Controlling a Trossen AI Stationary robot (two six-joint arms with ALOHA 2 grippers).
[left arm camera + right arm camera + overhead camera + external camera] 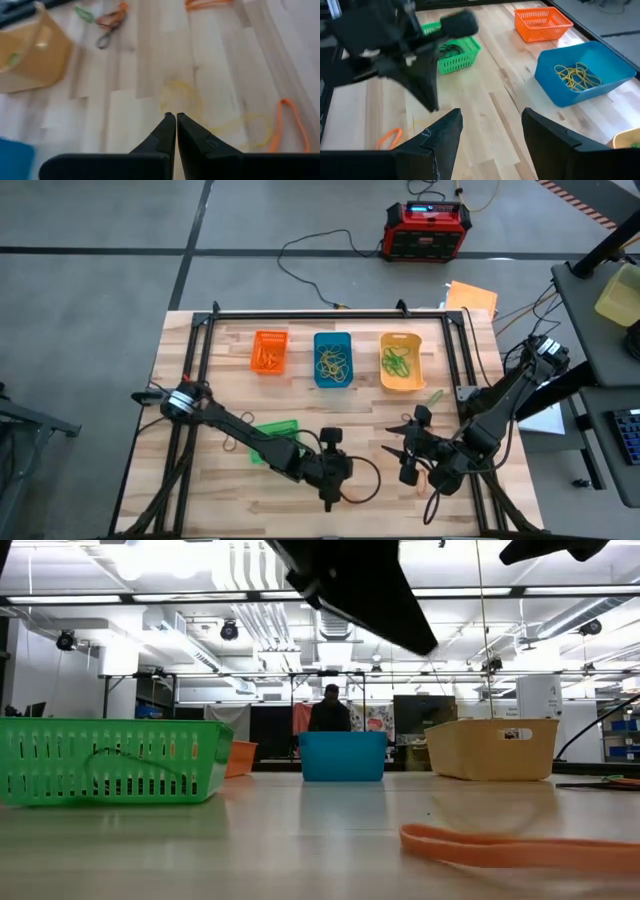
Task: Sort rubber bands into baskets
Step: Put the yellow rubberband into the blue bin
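Four baskets stand on the wooden table: orange [270,352], blue [333,360] with yellow rubber bands, yellow-orange [402,362] with green ones, and green [275,438] with dark ones, partly under my left arm. My left gripper [176,117] is shut and raised near the table's front edge. A pale yellow rubber band [182,97] shows just beyond its tips. My right gripper [492,130] hangs open with nothing between its fingers, to the right of the left one [427,95]. My left gripper's shut fingertips [170,125] slant down toward the table, right at the near end of the pale yellow rubber band [172,107]. They do not pinch that band but stand above it.
Loose rubber bands lie around: an orange one [287,125] right of the yellow one and near the front edge [520,845], orange and dark ones [112,22], a green one [435,395]. A black frame [330,313] borders the table. A person [330,708] stands far behind.
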